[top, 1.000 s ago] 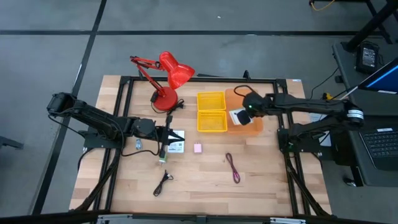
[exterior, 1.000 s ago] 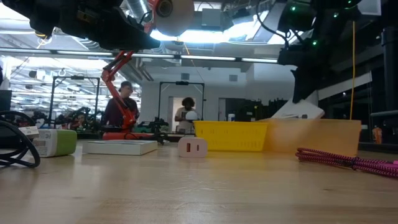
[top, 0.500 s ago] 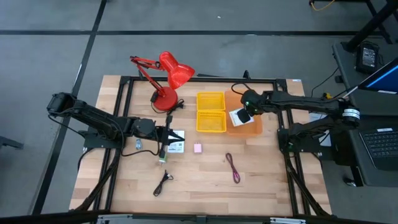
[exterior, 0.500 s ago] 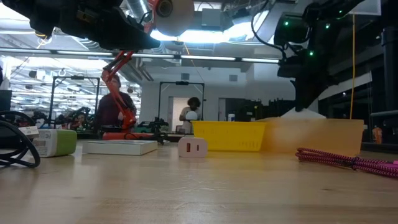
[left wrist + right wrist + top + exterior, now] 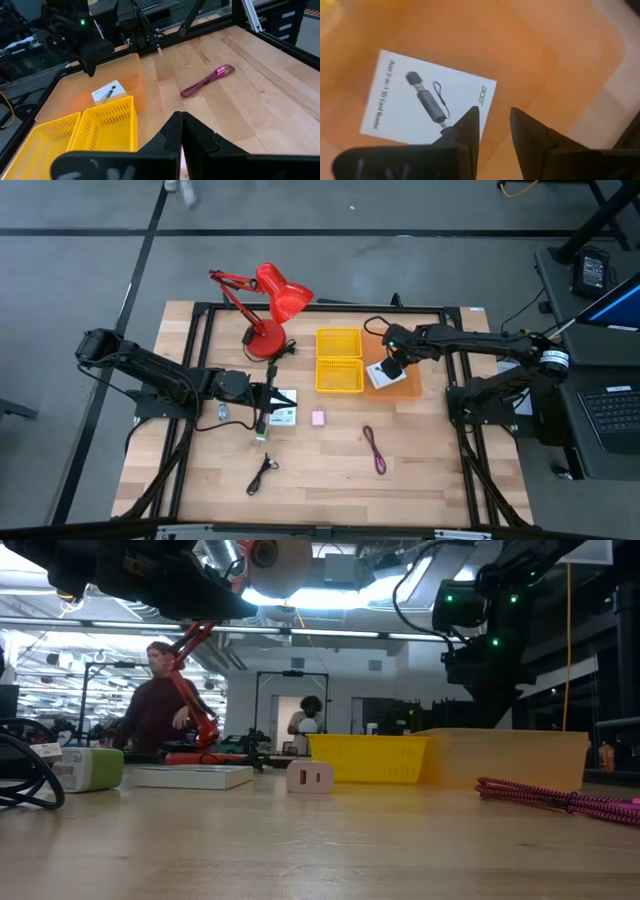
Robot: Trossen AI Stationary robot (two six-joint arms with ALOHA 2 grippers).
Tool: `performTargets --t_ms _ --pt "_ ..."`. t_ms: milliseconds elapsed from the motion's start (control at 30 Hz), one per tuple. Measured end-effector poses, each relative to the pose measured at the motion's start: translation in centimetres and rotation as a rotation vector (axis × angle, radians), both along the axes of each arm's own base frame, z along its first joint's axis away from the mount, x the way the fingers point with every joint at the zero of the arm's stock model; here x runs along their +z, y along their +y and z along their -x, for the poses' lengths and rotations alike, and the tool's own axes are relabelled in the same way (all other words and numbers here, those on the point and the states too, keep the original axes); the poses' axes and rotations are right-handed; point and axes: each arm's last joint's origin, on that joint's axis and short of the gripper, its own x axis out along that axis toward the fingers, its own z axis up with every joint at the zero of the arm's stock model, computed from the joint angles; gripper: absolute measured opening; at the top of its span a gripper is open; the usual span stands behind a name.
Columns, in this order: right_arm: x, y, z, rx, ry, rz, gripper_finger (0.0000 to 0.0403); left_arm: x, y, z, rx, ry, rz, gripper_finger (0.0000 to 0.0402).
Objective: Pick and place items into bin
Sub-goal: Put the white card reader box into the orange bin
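My right gripper (image 5: 494,131) is open over the orange bin (image 5: 402,385). Under its fingers a white printed packet (image 5: 427,102) lies flat on the bin floor, also seen from above as the packet (image 5: 379,374). My left gripper (image 5: 180,120) is shut and hangs above the table's left part beside one more white packet (image 5: 283,407). On the wood lie the pink block (image 5: 317,418), green piece (image 5: 260,438), black cord (image 5: 262,473) and maroon cord (image 5: 375,450).
Two yellow baskets (image 5: 340,361) stand against the orange bin's left side. The red desk lamp (image 5: 268,305) stands at the far left. A black metal frame (image 5: 203,340) borders the table. A person (image 5: 150,710) moves in the room behind.
My right gripper has moved a little down, over the orange bin. The white packet, which stood tilted above the bin's rim, has sunk into the bin and lies flat on its floor.
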Motion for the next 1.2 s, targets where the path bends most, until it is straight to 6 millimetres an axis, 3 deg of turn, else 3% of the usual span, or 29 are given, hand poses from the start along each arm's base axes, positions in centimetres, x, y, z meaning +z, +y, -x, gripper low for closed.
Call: performTargets --t_ms 400,633,833,933,1200 --pt "5.5 0.7 -0.2 0.115 -0.255 0.164 0.0083 -0.3 0.0 0.1 0.011 0.034 0.018 0.0002" --pt "6.8 3.2 -0.7 0.23 -0.337 0.227 0.001 -0.8 0.1 0.3 0.041 0.081 0.007 0.0003" --pt "7.2 6.1 -1.8 0.294 -0.37 0.359 0.0009 -1.0 0.2 0.4 0.07 0.112 0.042 0.0003" --pt "6.3 7.3 -2.3 0.32 -0.425 0.387 0.0002 -1.0 0.2 0.4 0.074 0.113 0.055 0.0002" --pt "0.4 9.4 -2.6 0.477 -0.739 0.329 0.0001 -1.5 -0.3 0.7 0.06 0.163 0.062 0.0002"
